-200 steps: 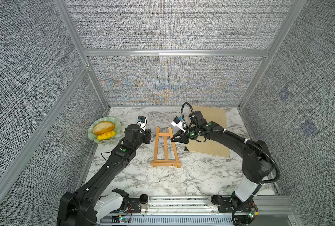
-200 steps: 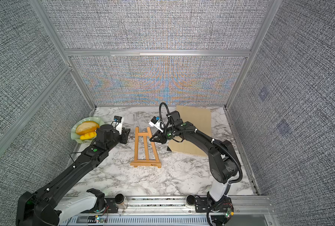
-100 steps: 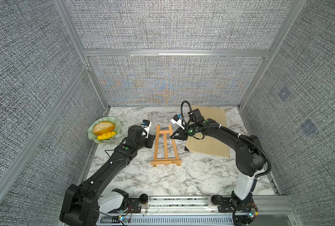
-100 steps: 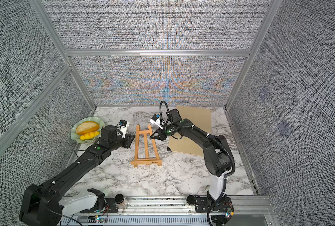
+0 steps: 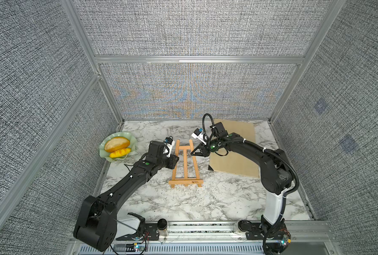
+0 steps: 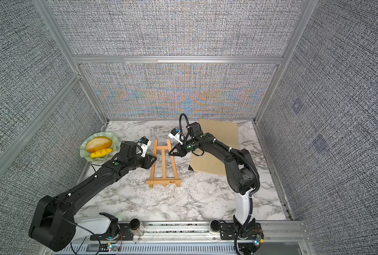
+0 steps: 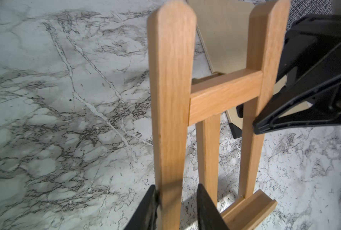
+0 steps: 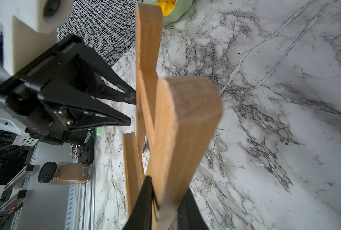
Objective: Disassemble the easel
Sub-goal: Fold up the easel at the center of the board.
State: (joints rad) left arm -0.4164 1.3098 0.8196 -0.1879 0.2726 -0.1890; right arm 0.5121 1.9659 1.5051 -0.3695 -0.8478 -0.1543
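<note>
Left wrist view — left gripper [image 7: 177,189], right gripper [image 7: 247,119] at separate easel [image 7: 225,95] legs

Both top views look down from above the front; close wrist cameras share the easel [image 7: 225,95].

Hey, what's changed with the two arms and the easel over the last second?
The left gripper moved across toward the easel and now straddles the leg on its side, jaws not fully closed. The right gripper stayed shut on the other leg, though its arm drew in slightly. The easel shifted slightly; the board and the plate stayed put.
</note>
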